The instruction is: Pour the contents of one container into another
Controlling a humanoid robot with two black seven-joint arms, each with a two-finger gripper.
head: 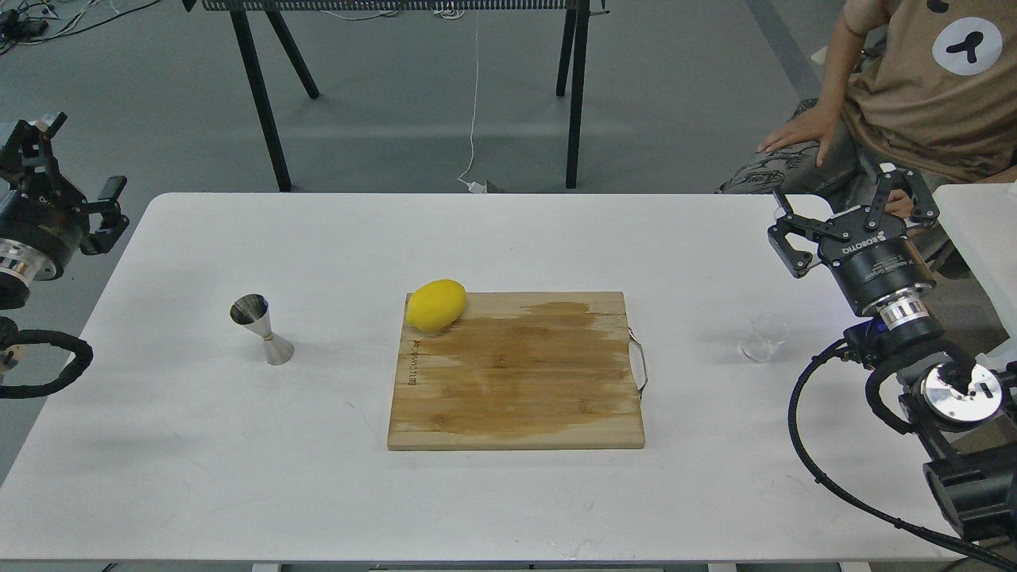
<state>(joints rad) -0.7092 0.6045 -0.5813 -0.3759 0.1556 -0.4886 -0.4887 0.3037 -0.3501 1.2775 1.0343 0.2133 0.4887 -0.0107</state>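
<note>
A small clear glass cup (764, 338) stands upright on the white table (318, 492) at the right, beyond the cutting board's handle. The shiny steel hourglass jigger (263, 329) stands upright on the left side of the table. My right gripper (854, 210) hovers open above the table's right edge, up and to the right of the glass cup, holding nothing. My left gripper (75, 175) is off the table's far left edge, open and empty, well away from the jigger.
A wooden cutting board (516, 373) with a metal handle lies in the middle, a yellow lemon (435, 305) on its far left corner. A seated person (914, 103) is behind the right corner. A second white table (981, 230) adjoins at right.
</note>
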